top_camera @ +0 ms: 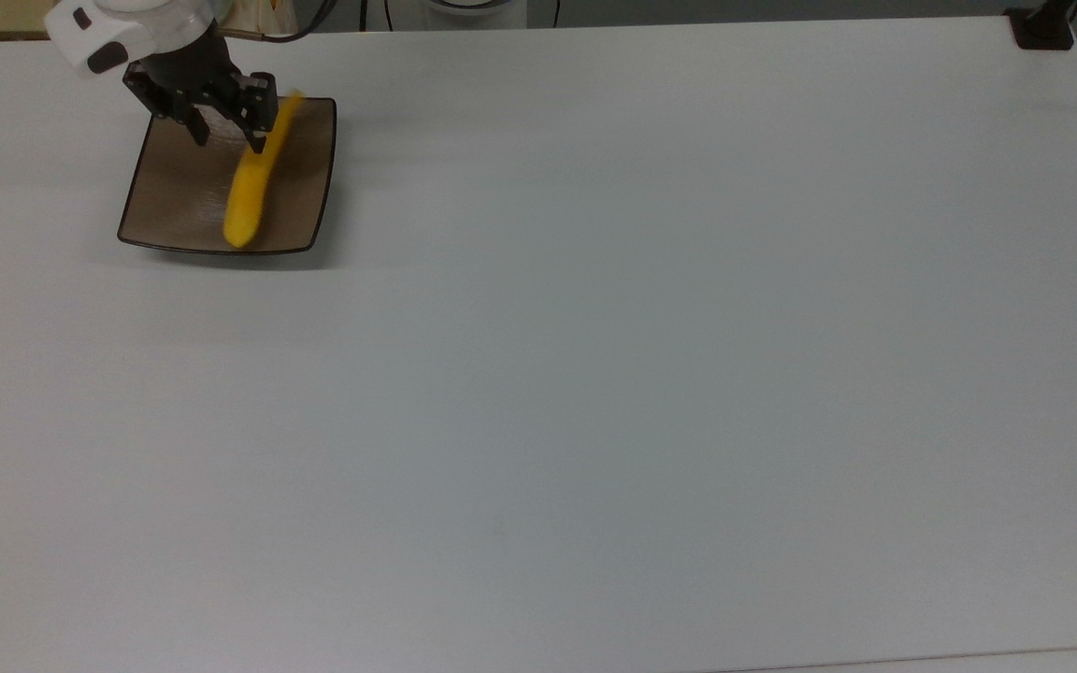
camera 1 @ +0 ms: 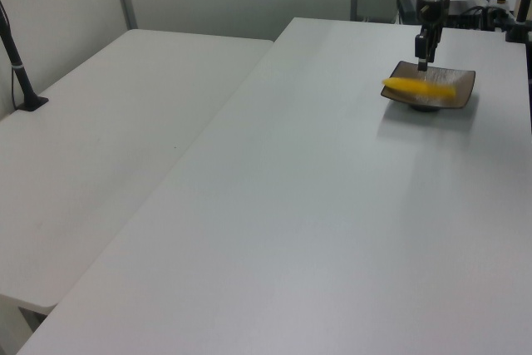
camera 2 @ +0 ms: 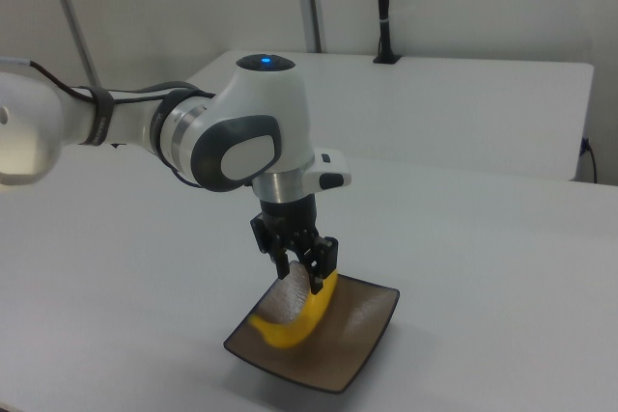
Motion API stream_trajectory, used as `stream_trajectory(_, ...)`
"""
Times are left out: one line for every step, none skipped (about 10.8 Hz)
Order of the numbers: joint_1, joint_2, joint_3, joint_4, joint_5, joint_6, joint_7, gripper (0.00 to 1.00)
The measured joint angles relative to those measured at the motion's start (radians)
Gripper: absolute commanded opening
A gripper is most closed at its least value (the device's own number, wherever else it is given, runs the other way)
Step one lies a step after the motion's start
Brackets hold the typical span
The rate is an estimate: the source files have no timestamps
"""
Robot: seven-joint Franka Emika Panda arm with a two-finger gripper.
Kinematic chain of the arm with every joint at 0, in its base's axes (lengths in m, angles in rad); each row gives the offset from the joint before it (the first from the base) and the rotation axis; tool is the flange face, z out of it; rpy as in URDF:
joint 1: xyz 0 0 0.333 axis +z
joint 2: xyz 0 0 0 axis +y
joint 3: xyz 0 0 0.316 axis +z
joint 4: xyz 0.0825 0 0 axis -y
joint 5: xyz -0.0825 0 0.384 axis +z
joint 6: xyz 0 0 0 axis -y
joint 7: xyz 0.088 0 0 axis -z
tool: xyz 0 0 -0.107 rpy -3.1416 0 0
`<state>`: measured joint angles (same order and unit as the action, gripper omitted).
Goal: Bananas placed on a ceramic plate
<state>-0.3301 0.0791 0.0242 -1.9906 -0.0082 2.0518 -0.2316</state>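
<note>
The yellow banana (top_camera: 251, 187) lies lengthwise across the square brown ceramic plate (top_camera: 174, 192) near the top view's far left corner, its lower end close to the plate's front rim. My gripper (top_camera: 227, 131) hangs just above the plate's back half, open, with the banana's upper end beside one black finger and no longer clamped. In the left view the banana (camera 1: 418, 87) rests flat across the plate (camera 1: 462, 81) under the gripper (camera 1: 424, 60). The right view has the gripper (camera 2: 299, 277) over the banana (camera 2: 293, 323) on the plate (camera 2: 359, 343).
The white table (top_camera: 641, 374) stretches wide to the top view's right of the plate. A black clamp base (top_camera: 1041, 28) sits at its far right corner. In the left view a second white table (camera 1: 108, 139) with a black post (camera 1: 18, 64) stands alongside.
</note>
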Motion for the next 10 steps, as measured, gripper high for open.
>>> stream_trajectory(0.0, 0.0, -0.001, 0.0, 0.0, 0.0, -0.001, 1.0)
stream_trajectory(0.0, 0.0, -0.001, 0.0, 0.0, 0.0, -0.002, 1.0)
stream_trajectory(0.001, 0.0, -0.001, 0.002, 0.0, 0.0, -0.002, 1.0)
stream_trajectory(0.004, -0.001, 0.0, 0.006, 0.0, 0.0, -0.007, 1.0)
stream_trajectory(0.014, -0.001, 0.001, 0.021, 0.0, 0.0, -0.014, 1.0)
stream_trajectory(0.034, -0.002, 0.002, 0.053, 0.0, 0.0, -0.014, 1.0)
stream_trajectory(0.057, -0.003, 0.003, 0.089, 0.0, -0.009, -0.013, 1.0)
stream_trajectory(0.084, -0.005, 0.004, 0.132, 0.001, -0.047, 0.017, 1.0)
stream_trajectory(0.117, -0.007, 0.004, 0.173, 0.002, -0.081, 0.078, 1.0)
stream_trajectory(0.155, -0.009, 0.005, 0.209, 0.002, -0.098, 0.143, 1.0)
